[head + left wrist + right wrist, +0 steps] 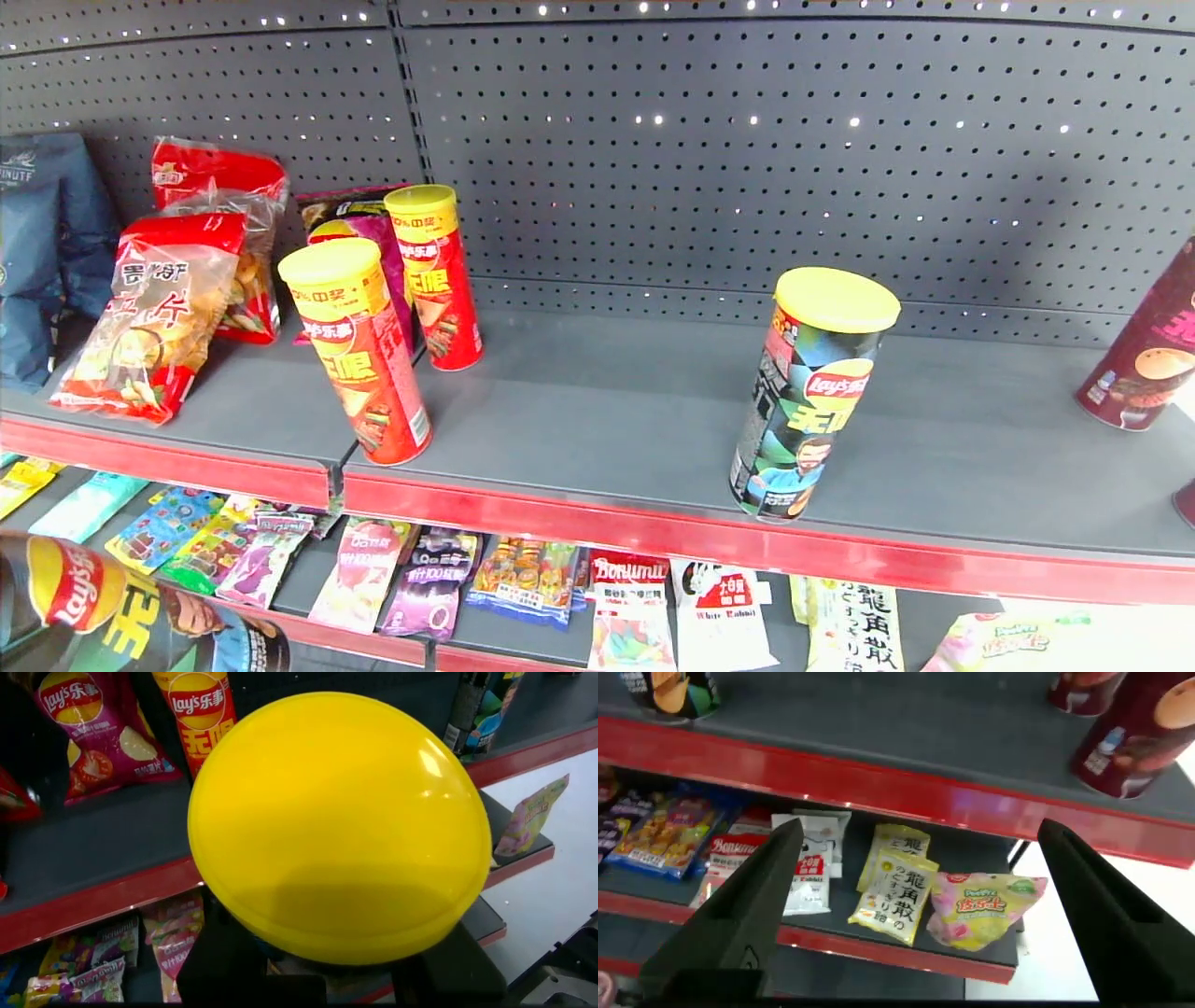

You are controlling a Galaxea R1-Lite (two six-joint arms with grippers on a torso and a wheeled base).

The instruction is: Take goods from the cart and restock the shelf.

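A dark chip can with a yellow lid (336, 821) is held in my left gripper (318, 985), which is shut on it; the lid faces the wrist camera. In the head view this can (121, 616) lies tilted at the lower left, below the grey shelf (607, 411). A matching dark can (808, 392) stands upright near the shelf's red front edge. My right gripper (920, 924) is open with nothing between its fingers (738, 924), in front of the lower shelf.
Two red cans (359, 359) (434, 275) stand at the shelf's left, with snack bags (159, 308) beside them. A maroon can (1144, 345) stands at the far right. Bare shelf lies between the red cans and the dark can. Candy packets (901, 882) lie on the lower shelf.
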